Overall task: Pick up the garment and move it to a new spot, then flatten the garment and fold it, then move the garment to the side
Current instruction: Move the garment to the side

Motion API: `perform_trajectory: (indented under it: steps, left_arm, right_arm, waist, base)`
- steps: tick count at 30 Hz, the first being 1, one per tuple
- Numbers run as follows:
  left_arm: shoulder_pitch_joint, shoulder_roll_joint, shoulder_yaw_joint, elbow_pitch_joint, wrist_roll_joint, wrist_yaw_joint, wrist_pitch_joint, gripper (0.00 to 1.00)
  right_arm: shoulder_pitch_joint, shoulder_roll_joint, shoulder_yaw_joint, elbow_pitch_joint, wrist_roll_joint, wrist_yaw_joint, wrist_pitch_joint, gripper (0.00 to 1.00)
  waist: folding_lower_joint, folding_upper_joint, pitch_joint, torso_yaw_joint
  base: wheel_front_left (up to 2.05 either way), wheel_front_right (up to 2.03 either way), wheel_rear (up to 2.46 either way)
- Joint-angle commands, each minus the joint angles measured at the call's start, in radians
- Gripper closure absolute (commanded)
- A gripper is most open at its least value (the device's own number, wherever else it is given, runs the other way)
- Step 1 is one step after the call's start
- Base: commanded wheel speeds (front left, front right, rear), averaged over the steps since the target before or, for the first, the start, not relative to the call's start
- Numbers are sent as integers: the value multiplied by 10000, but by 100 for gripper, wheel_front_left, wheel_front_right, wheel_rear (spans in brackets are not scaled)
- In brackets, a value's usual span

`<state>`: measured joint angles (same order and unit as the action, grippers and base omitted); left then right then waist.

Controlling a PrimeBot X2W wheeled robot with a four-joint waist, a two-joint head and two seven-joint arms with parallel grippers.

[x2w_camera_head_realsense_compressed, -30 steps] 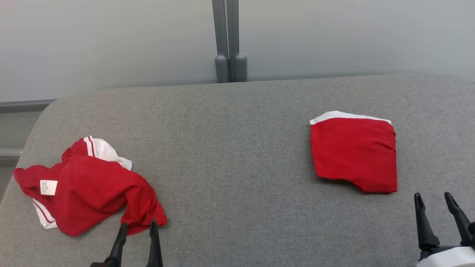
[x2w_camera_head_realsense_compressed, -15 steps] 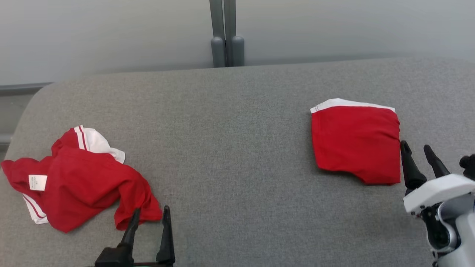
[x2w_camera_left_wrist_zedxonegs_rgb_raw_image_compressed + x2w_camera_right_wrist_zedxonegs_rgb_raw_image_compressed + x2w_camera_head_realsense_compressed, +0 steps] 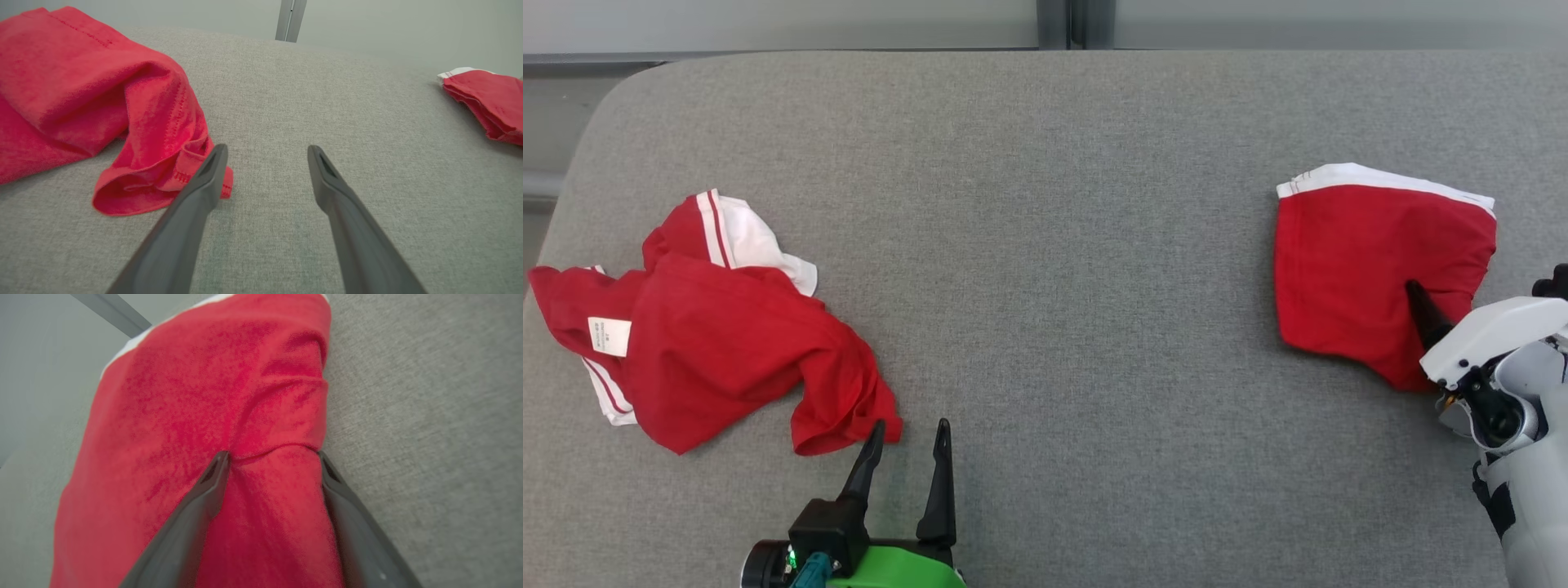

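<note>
1. At the near edge of the grey padded surface (image 3: 1054,245), the left gripper (image 3: 911,426) stands with its fingers spread and nothing between them. Its left fingertip (image 3: 214,161) is just beside a curled hem.
2. That hem belongs to the crumpled red garment (image 3: 711,343), which lies left of and beyond this gripper. Its long axis runs roughly left to right, and its nearest flap points back toward the fingers. The left arm is much the nearer one, so a pinch would likely call for a small shift leftward.
3. On the right side, the right gripper (image 3: 272,456) has its fingers apart, straddling a raised crease without clamping it.
4. The crease is in the folded red garment (image 3: 1364,269), near its tapered near-right corner. The garment's white band (image 3: 1380,178) runs along the far edge, well apart from the crumpled one.
</note>
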<state>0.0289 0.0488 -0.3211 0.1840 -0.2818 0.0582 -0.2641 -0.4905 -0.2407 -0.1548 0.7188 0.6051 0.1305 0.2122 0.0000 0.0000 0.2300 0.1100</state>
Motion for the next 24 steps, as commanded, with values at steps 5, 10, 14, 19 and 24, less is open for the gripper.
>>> perform_trajectory:
  steps: [5,10,14,19,24]
  left_arm:
    - [-382,31,46,-275,21,232,-2,0]
    - [-646,35,299,-462,326,231,-2,0]
    - [-1027,61,507,-469,820,10,-2,0]
    - [-1547,276,584,-324,1210,-299,-2,0]
    - [-1705,376,742,-256,1255,-444,14,0]
  right_arm:
    - [-589,9,198,-184,1177,4,81,100]
    - [-798,-346,612,-520,1788,3,-56,100]
    - [-1182,-1033,844,-265,1604,3,-438,100]
    - [-2309,-1946,1080,723,707,4,-833,100]
    - [-3666,-3043,1168,2038,-502,0,-957,100]
  waist:
    - [0,0,951,-407]
    - [0,0,1721,-1643]
    - [0,0,2453,-2499]
    - [0,0,3301,-2879]
    - [0,0,3781,-2645]
  base:
    - [0,0,0]
    - [0,0,0]
    - [0,0,0]
    - [0,0,0]
    - [0,0,0]
